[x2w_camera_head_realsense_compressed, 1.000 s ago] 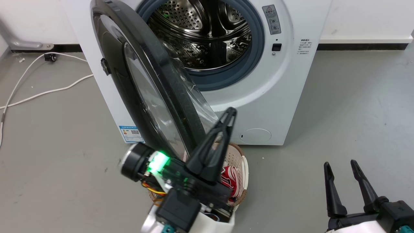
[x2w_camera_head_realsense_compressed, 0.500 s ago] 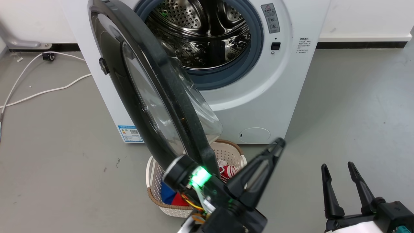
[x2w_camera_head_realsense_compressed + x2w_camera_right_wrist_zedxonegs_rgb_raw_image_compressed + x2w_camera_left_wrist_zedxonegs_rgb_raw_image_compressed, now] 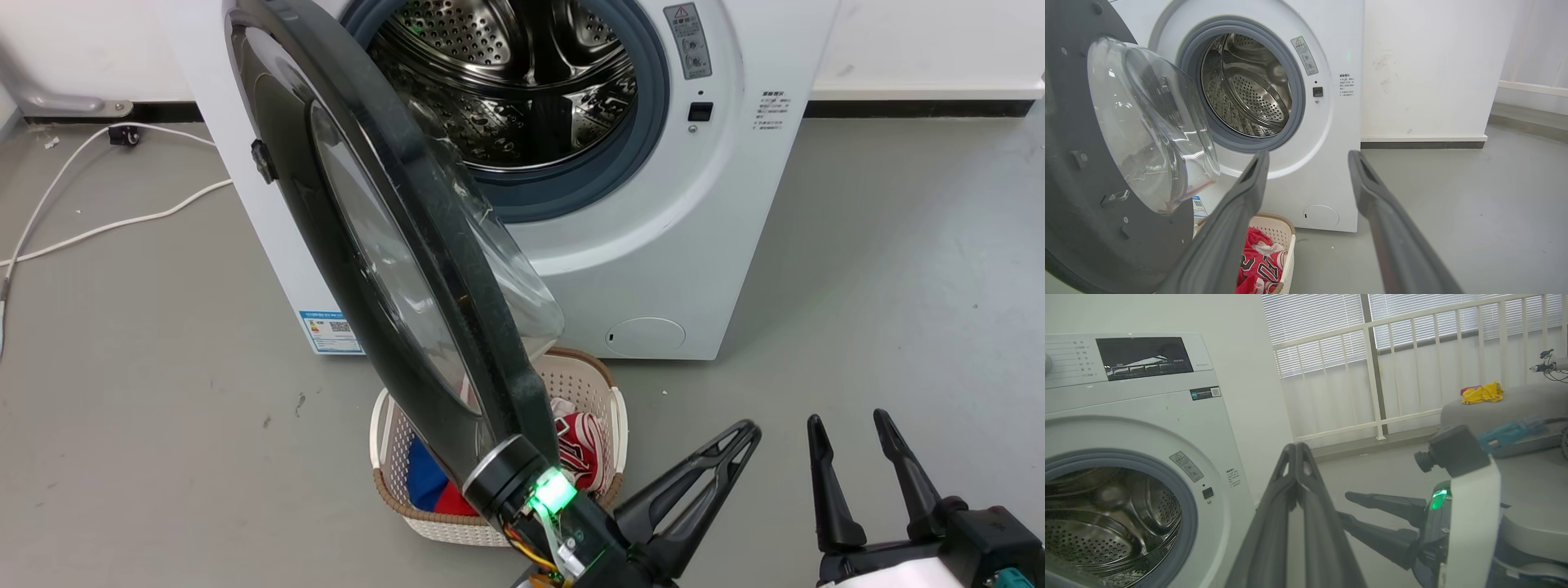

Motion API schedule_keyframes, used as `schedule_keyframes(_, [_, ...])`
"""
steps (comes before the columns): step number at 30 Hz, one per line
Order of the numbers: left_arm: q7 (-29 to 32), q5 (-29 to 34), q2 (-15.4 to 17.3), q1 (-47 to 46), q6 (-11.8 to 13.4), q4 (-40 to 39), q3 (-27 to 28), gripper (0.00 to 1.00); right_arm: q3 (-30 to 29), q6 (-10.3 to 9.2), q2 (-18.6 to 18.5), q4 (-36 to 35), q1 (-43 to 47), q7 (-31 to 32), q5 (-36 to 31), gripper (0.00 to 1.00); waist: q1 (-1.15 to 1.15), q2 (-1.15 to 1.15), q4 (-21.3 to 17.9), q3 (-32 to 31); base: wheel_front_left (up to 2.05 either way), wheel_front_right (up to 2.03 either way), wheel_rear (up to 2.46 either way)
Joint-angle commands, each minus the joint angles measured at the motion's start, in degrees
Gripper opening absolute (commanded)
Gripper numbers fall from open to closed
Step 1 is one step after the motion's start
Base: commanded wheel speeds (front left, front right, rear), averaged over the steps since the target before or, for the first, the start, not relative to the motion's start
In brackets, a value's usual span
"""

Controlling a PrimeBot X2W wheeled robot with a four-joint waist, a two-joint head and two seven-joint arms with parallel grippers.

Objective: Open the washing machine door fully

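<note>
Washing machine door [image 3: 384, 245] is standing swung well out from the white washing machine [image 3: 678, 245]. It is hinged at the left of the opening and is showing nearly edge-on in the head view, with its clear glass bowl [image 3: 1147, 122] bulging toward the right. Its lower rim is hanging over the left part of a pale basket [image 3: 388, 461], which is sitting on the grey floor [image 3: 898, 286] just near of the machine. Red clothing [image 3: 584, 453] and a blue cloth [image 3: 424, 482] are lying in that basket. Behind the door, the steel drum [image 3: 522, 73] is lying open to view inside its grey rubber ring [image 3: 571, 192]. The small round white flap [image 3: 645, 336] is sitting low on the machine's front, to the right of the door's rim.

Left end effector [image 3: 741, 437] is hovering near of the basket's right side, with its two fingers pressed together at the tips and gripping nothing. The fingers are pointing far and to the right, away from the door. Its wrist [image 3: 522, 474], glowing green, is overlapping the door's lowest edge in the head view; whether they are touching I cannot tell. Right end effector [image 3: 849, 420] is hovering farther right over bare floor, well apart from the door, with its fingers spread wide and holding nothing. A white cable [image 3: 106, 224] is trailing across the floor to the left of the machine.
</note>
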Motion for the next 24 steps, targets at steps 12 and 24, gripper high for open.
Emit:
schedule_keyframes(12, [-0.1, -1.8, 1.1, 2.2, 1.0, 8.6, 1.3, 0.0, -0.3, -0.01, 0.2, 0.7, -1.4, -0.1, 0.0, 1.0, 0.0, 0.0, -0.3, 1.2, 0.0, 0.0, 0.0])
schedule_keyframes(24, [-0.1, -3.6, 1.4, -0.4, 2.7, 15.5, 8.9, 0.0, -0.1, -0.01, 0.2, 1.2, -2.0, -0.1, 0.3, 1.0, 0.0, 0.0, -0.5, 2.3, 0.0, 0.0, 0.0])
